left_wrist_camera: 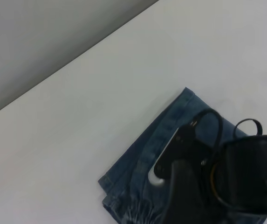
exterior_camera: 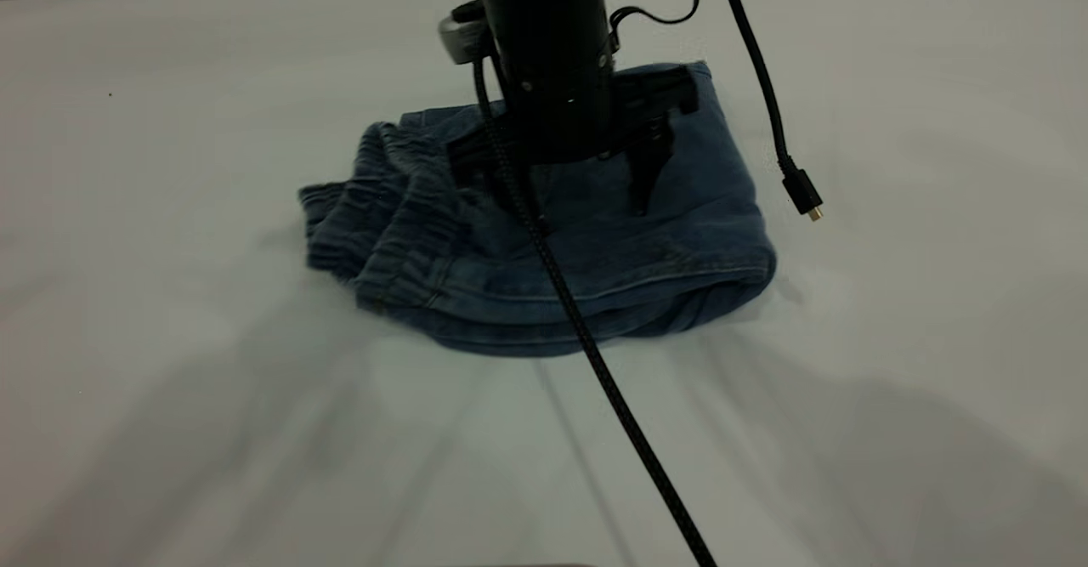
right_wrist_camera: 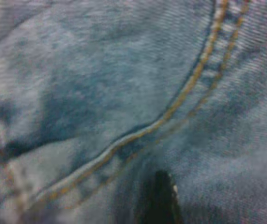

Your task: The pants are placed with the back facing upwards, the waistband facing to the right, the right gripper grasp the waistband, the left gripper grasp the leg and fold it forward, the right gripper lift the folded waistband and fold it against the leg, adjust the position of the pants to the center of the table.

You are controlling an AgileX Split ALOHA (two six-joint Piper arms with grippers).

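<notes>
The blue denim pants (exterior_camera: 595,252) lie folded into a compact bundle mid-table, with the puckered waistband (exterior_camera: 374,210) bunched at the left end. My right gripper (exterior_camera: 576,201) comes down from above onto the bundle, open, both finger points on the top layer of denim. Its wrist view is filled with denim and an orange-stitched seam (right_wrist_camera: 170,112), and one dark fingertip (right_wrist_camera: 160,200) rests on the cloth. From the left wrist view I see the pants (left_wrist_camera: 138,172) from a distance under the right arm (left_wrist_camera: 194,186). The left gripper is out of view.
The white table (exterior_camera: 170,380) spreads wide on every side of the pants. A braided black cable (exterior_camera: 612,397) runs from the arm across the front of the bundle. Another cable hangs with a loose plug (exterior_camera: 803,195) just right of the pants.
</notes>
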